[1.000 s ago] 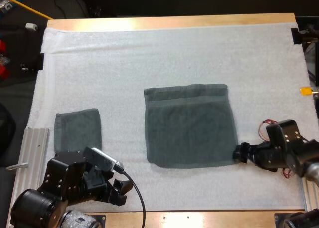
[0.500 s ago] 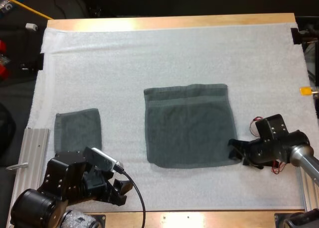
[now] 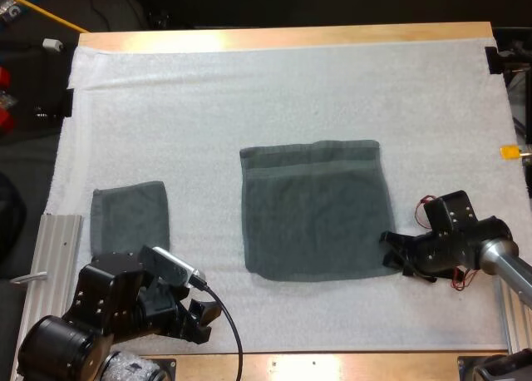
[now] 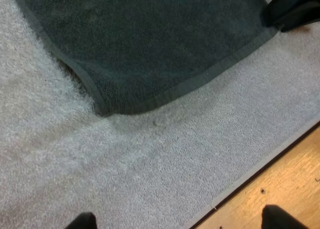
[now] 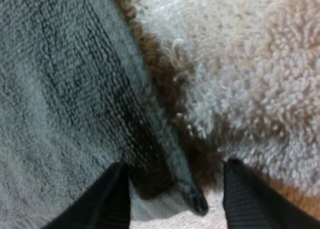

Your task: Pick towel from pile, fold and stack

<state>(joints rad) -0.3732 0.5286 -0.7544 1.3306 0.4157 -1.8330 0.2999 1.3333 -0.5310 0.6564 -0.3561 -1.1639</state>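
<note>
A dark grey-green towel (image 3: 316,210) lies flat in the middle of the white mat (image 3: 249,90), folded into a near square. A smaller folded towel (image 3: 129,219) sits to its left. My right gripper (image 3: 389,249) is low at the big towel's near right corner. In the right wrist view, the right gripper (image 5: 177,185) is open, its fingers apart on either side of the towel's hem (image 5: 150,154). My left gripper (image 3: 199,319) hovers near the mat's front edge and is open. The left wrist view looks past the left gripper (image 4: 180,219) to the big towel's near left corner (image 4: 150,39).
A metal rail (image 3: 58,248) lies along the mat's left side, beside the small folded towel. The wooden table edge (image 3: 332,366) runs close behind both arms. The far third of the mat is bare white.
My right gripper has come down to the big towel's near right corner, then nearly stopped. The left arm and both towels have not moved.
</note>
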